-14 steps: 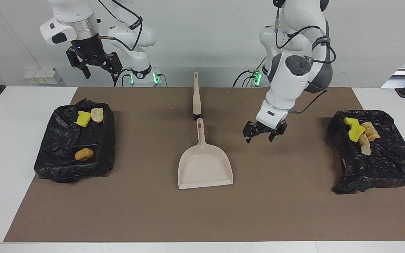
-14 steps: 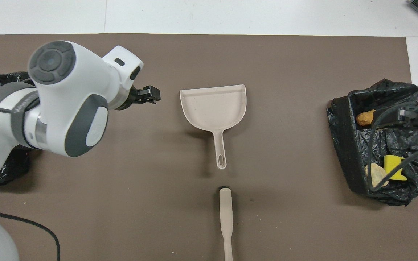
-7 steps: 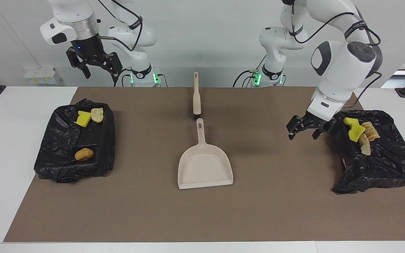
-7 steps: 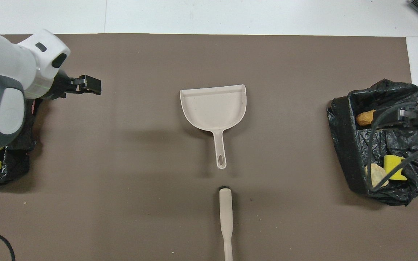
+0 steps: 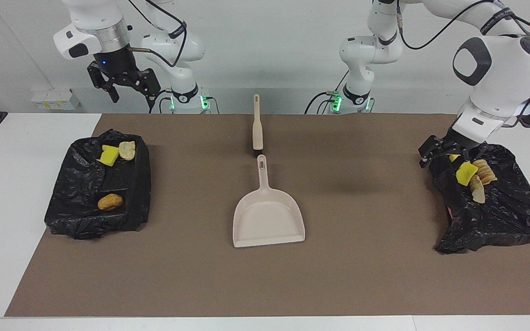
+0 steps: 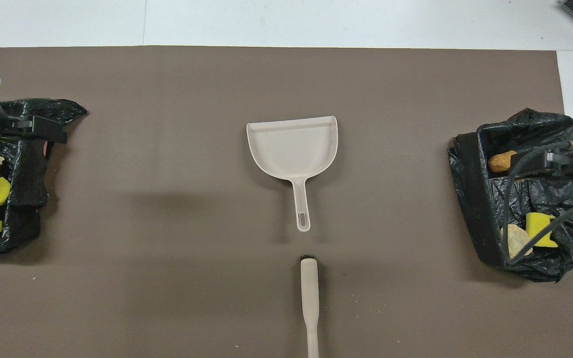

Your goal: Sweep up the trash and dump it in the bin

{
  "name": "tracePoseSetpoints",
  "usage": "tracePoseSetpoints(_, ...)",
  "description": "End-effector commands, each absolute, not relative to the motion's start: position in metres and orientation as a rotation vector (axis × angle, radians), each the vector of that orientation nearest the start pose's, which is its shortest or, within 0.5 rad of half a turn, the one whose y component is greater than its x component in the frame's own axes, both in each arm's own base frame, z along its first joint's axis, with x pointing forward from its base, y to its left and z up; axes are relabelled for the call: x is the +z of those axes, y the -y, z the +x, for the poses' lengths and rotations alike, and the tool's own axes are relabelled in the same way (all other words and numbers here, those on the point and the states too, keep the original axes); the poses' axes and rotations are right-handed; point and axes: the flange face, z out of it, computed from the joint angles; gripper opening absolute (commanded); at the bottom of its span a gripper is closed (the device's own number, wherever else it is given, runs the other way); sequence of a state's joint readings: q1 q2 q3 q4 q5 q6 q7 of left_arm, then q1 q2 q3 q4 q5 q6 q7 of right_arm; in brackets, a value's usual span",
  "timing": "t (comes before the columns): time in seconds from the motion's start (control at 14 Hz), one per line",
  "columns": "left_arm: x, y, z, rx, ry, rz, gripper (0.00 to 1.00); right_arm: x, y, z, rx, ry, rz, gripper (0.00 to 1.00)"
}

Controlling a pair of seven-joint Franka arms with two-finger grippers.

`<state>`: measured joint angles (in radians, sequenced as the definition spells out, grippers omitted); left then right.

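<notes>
Left hand [image 5: 449,155] has swung from mid-mat to bin at left arm's end [image 5: 499,202], now over its inner rim, fingers spread, holding nothing. Right hand [image 5: 124,85] waits raised over bin at right arm's end [image 5: 85,207], open, empty. Trash split between bins: yellow sponges and bread lumps [image 5: 472,177] in left-end bin; sponge [image 5: 108,155] and two lumps in right-end bin. Dustpan [image 5: 268,216] flat mid-counter, brush [image 5: 257,126] just nearer robots, both untouched
</notes>
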<state>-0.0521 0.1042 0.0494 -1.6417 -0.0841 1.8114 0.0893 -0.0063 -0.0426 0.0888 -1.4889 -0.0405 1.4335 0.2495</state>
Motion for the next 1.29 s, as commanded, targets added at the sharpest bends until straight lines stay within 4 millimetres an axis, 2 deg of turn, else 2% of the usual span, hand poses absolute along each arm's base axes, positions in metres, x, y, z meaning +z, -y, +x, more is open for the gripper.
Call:
tracePoseSetpoints(0.0, 0.575, 0.021, 0.584, -0.071, -0.151, -3.161, 1.0, 0.674, -0.035, 0.519, -0.005, -0.253, -3.154, 1.0)
tracePoseSetpoints(0.29, 0.611, 0.016, 0.555, -0.065, -0.24, -3.137, 1.0, 0.674, -0.035, 0.519, -0.002, -0.251, -3.154, 1.0)
tracePoseSetpoints(0.5, 0.613, 0.012, 0.542, -0.034, -0.238, -3.139, 1.0, 0.674, -0.035, 0.519, -0.002, -0.248, -3.154, 1.0)
tracePoseSetpoints(0.72, 0.61, 0.012, 0.54, -0.02, -0.219, -3.143, 1.0, 0.674, -0.035, 0.519, -0.002, -0.251, -3.154, 1.0)
tracePoseSetpoints(0.93, 0.629, 0.012, 0.535, 0.011, -0.22, -3.15, 1.0, 0.674, -0.035, 0.519, -0.002, -0.248, -3.154, 1.0)
tracePoseSetpoints(1.22, 0.629, 0.011, 0.534, 0.032, -0.211, -3.154, 1.0, 0.674, -0.035, 0.519, -0.002, -0.248, -3.154, 1.0)
